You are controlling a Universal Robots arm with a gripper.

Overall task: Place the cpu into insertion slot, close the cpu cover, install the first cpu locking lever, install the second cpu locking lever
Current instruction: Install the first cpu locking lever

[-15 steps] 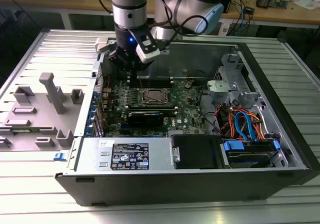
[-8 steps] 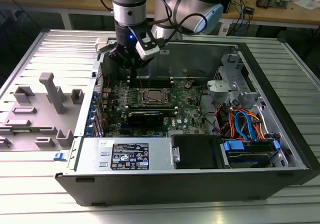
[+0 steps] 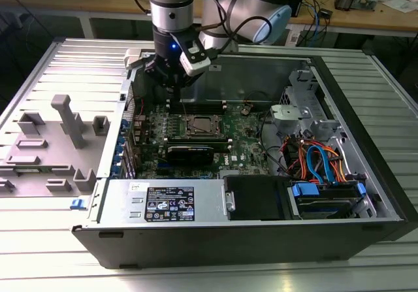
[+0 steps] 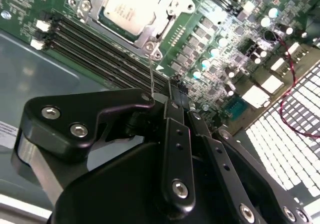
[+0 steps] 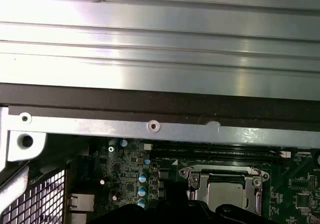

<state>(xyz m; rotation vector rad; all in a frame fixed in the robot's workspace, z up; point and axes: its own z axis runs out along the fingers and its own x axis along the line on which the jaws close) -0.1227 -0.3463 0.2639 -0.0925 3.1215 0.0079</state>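
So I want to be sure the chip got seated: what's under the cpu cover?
The cpu cover lies flat, and the cpu shows through its window, silvery top up. The insertion slot beneath is hidden by chip and frame.

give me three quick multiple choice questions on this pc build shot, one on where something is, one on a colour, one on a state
1. Where is the cpu?
A. on the table outside the case
B. seated on the motherboard, framed by the cpu cover
C. between the gripper's fingers

2. What colour is the motherboard?
A. green
B. red
C. white

3. How does the cpu cover stand?
A. upright, swung open
B. taken off and laid aside
C. lying flat around the cpu

Answers:
1 B: in the second wrist view the silvery chip sits on the board, inside the cover's window.
2 A: the board is green in the exterior view.
3 C: the metal frame lies flat along the chip's edges in the second wrist view.
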